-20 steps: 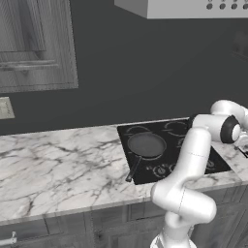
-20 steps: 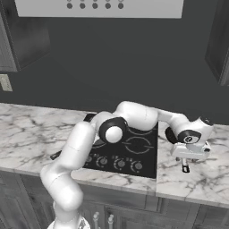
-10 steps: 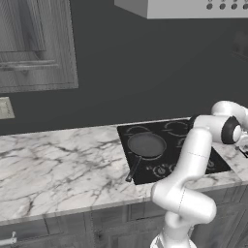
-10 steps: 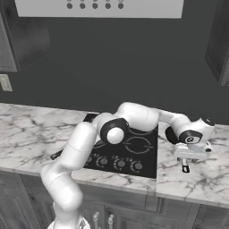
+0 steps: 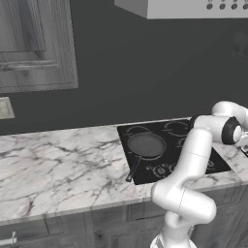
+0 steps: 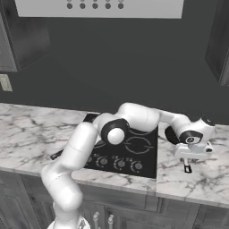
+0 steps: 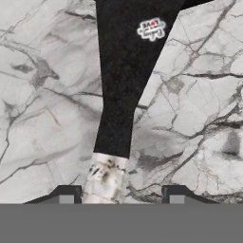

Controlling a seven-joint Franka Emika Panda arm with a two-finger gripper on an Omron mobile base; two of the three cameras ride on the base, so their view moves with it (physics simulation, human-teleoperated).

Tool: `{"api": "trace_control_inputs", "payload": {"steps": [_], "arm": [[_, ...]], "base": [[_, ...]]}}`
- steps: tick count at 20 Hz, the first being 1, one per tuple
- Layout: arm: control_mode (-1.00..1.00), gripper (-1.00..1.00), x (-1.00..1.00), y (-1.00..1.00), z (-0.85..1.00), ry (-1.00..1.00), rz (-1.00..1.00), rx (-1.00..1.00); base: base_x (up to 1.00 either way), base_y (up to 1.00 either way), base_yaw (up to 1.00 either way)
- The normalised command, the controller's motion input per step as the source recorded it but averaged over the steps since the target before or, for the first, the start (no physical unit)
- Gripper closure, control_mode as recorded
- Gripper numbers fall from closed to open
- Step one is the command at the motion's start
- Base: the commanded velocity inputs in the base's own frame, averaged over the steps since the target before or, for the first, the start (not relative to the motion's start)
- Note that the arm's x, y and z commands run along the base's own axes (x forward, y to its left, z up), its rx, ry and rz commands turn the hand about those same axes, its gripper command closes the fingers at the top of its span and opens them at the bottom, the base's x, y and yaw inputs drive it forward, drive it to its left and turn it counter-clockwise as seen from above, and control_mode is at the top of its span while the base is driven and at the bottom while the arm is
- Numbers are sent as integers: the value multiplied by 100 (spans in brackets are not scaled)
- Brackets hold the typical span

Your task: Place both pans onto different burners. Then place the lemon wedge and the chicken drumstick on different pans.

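The wider grey pan (image 5: 145, 144) sits on the front left burner of the black cooktop (image 5: 203, 167), its thin handle (image 5: 131, 170) pointing over the left edge, near the front corner. The smaller black pan (image 6: 171, 134) rests on the marble counter right of the cooktop (image 6: 147, 167), partly hidden by my wrist. Its long black handle (image 7: 124, 85) has a pale marbled section before its black tip. My gripper (image 7: 121, 197) hangs low over that pale section, open, one finger on each side with gaps to the handle. Burner rings (image 6: 137, 145) show on the cooktop. The lemon wedge and the chicken drumstick are out of view.
Marble counter (image 5: 53, 164) stretches left of the cooktop and continues on its right (image 6: 210, 179). Round knobs (image 6: 120, 164) line the cooktop's front. A range hood (image 6: 98, 8) hangs above, and dark cabinets (image 6: 219, 40) flank it.
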Motion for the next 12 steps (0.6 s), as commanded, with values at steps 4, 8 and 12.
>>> {"api": "trace_control_inputs", "payload": {"steps": [4,8,12], "arm": [[-100,100,0,0,-25,0,0,0],[-100,100,0,0,-32,0,0,0],[-100,100,0,0,-32,0,0,0]], "base": [[0,0,0],[0,0,0],[0,0,0]]}}
